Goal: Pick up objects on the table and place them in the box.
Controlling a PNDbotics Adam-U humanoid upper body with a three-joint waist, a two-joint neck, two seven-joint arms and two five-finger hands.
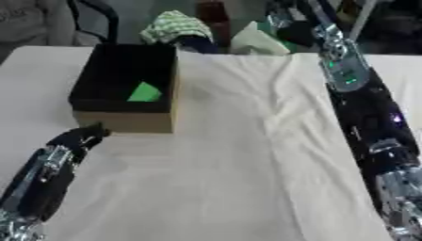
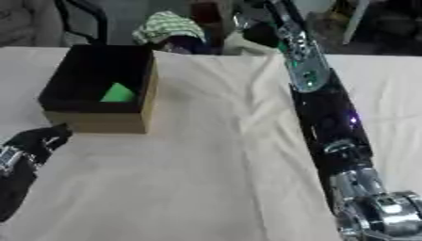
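Box (image 1: 124, 89) with green object (image 1: 145, 92) inside sits on cloth-covered tabletop (image 1: 239, 155); left hand (image 1: 80, 138) rests just before it, fingers curled, empty; right hand's fingers are hidden, state unclear.

The right robot hand (image 1: 284, 19) reaches beyond the far edge of the worktop (image 1: 247, 155), and there it blurs into dark clutter, so its fingers cannot be made out. The left robot hand (image 1: 81, 137), just in front of the box (image 1: 124, 120), shows only a dark blurred shape. The green thing (image 1: 145, 92) inside the box is too small to identify.
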